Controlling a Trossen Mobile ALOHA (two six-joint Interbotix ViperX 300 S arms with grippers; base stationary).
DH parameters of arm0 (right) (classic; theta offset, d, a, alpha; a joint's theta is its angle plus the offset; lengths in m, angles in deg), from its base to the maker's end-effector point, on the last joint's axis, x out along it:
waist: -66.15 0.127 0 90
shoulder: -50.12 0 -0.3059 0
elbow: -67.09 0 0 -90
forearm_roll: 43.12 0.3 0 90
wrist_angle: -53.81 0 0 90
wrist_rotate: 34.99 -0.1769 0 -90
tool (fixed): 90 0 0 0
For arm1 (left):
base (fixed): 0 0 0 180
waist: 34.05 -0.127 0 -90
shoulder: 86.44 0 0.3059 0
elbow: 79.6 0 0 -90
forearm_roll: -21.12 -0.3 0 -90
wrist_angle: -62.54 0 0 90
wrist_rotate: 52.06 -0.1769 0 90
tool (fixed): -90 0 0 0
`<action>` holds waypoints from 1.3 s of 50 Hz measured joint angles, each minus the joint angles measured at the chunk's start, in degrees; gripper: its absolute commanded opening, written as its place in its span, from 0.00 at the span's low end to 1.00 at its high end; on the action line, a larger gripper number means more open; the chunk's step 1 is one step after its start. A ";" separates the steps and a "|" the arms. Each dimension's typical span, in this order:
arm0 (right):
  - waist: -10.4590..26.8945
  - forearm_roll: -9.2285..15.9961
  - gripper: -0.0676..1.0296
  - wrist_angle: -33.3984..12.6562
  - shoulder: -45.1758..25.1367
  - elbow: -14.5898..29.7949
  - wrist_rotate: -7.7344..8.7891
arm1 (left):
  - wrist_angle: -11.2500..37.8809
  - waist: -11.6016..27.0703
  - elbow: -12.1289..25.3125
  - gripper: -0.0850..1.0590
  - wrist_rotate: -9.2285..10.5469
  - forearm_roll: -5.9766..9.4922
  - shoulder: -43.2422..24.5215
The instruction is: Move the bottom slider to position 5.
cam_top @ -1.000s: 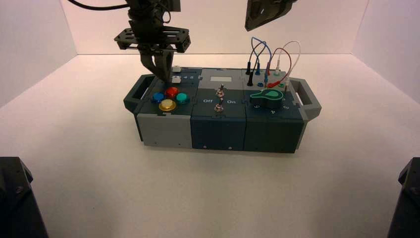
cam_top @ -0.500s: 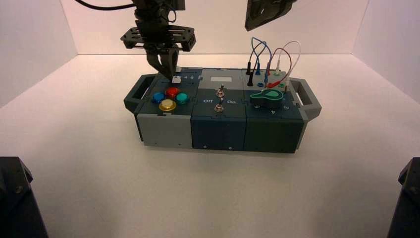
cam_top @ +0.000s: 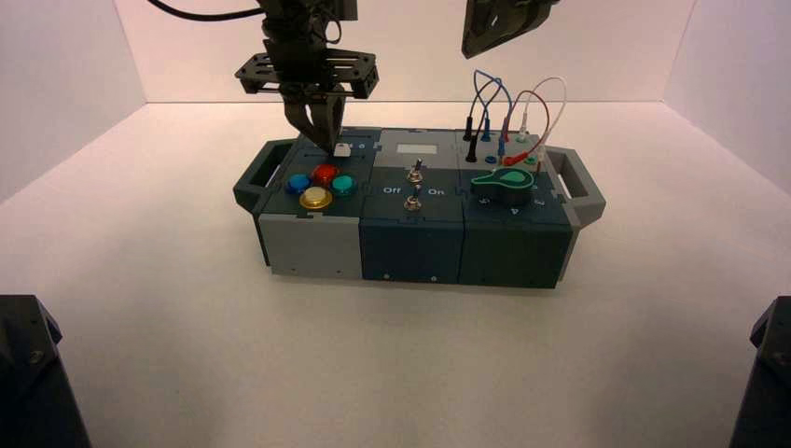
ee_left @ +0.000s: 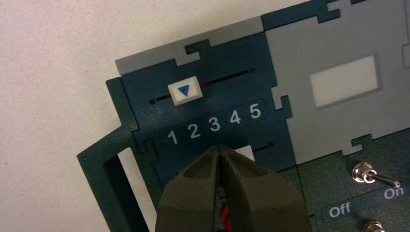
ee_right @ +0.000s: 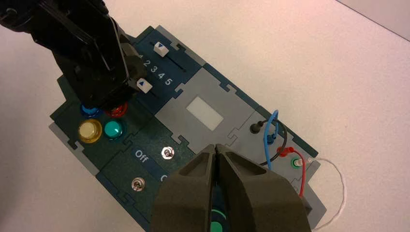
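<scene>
Four round buttons [cam_top: 320, 187] are sitting at eight to nine o'clock on the box [cam_top: 410, 250], nearest the camera. Just beyond them, at ten o'clock, the bottom slider [cam_top: 342, 149] is showing its small white knob, lying about level with the printed 4 and partly hidden in the left wrist view. The left gripper [ee_left: 218, 148] is working at its nine o'clock side, fingers pressing together with nothing between them, the tips lying close against the knob; whether they are touching is hard to tell. The numeral 5 [ee_left: 255, 111] is lying beyond the knob toward one o'clock, with a short run of track remaining toward three.

The cap is looking light and hard, probably sliding with mild friction and needing no grip: a low, gentle push on its nine o'clock flank should serve. Pressing down could make it bind, riding too high could let the tips slip over its smooth top, and too firm a shove could strain the small stem at the track's end.

Farther off, the top slider [ee_left: 185, 91] is resting near 2, untouched. Wires [cam_top: 504, 98] are looping up at two o'clock, while the right gripper [ee_right: 216, 148] is waiting above the box's right-hand side, its fingers closed and empty.
</scene>
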 measured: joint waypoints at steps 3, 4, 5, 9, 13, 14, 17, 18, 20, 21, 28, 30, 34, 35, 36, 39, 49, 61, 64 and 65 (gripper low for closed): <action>0.00 0.09 0.04 0.00 0.00 0.00 -0.09 | 0.00 0.18 -0.09 0.05 0.18 0.00 0.00; 0.00 0.00 0.04 0.09 0.00 0.00 0.00 | 0.09 0.44 0.00 0.05 0.26 0.00 0.00; 0.00 0.00 0.04 0.00 0.00 0.00 0.00 | 0.00 0.44 0.00 0.05 0.35 0.00 0.00; 0.00 0.00 0.04 0.00 0.00 0.00 0.00 | 0.09 0.88 0.00 0.05 0.62 0.00 0.00; 0.00 0.00 0.04 0.00 0.00 0.09 0.00 | 0.09 1.23 0.00 0.05 0.70 0.00 0.00; 0.00 0.00 0.04 0.00 0.00 0.00 0.00 | 0.00 1.41 0.00 0.05 0.79 0.00 0.00; 0.00 0.00 0.04 0.00 0.00 0.00 0.00 | 0.00 1.67 0.09 0.05 0.88 0.00 0.00; 0.00 0.00 0.04 0.09 0.00 0.00 0.00 | -0.09 1.67 0.09 0.05 0.88 0.00 0.00; 0.00 0.00 0.04 0.00 0.00 0.00 0.00 | -0.09 1.85 0.18 0.05 0.88 0.09 -0.09; 0.00 0.00 0.04 0.00 0.00 0.00 0.00 | -0.09 1.85 0.18 0.05 0.88 0.09 -0.09; 0.00 0.00 0.04 0.09 0.00 0.00 0.00 | -0.09 2.20 0.26 0.05 0.97 0.35 -0.09; 0.00 0.00 0.04 0.00 0.00 0.00 0.00 | -0.18 2.20 0.26 0.05 0.97 0.44 -0.09; 0.00 0.00 0.04 0.00 0.00 0.00 0.00 | -0.09 2.37 0.35 0.05 1.05 0.70 -0.09; 0.00 0.00 0.04 0.00 0.00 0.00 0.00 | 0.09 2.46 0.35 0.05 0.97 0.79 -0.09; 0.00 0.00 0.04 0.00 0.00 0.00 0.00 | 0.26 2.55 0.44 0.05 1.05 0.79 -0.09; 0.00 0.00 0.04 0.00 0.00 0.00 0.00 | 0.26 2.64 0.53 0.05 1.05 0.88 -0.09; 0.00 0.00 0.04 0.00 0.18 0.00 0.00 | 0.26 2.64 0.62 0.05 1.14 0.97 -0.09; 0.00 0.00 0.04 0.00 0.44 0.09 0.00 | 0.44 2.64 -0.09 0.05 1.23 0.79 1.58; 0.00 0.00 0.04 -0.09 0.53 0.00 -0.09 | 0.62 2.46 -1.49 0.05 1.23 0.79 3.34; 0.00 0.00 0.04 -0.09 0.53 0.00 0.00 | 0.53 2.37 -1.93 0.05 1.14 0.79 4.04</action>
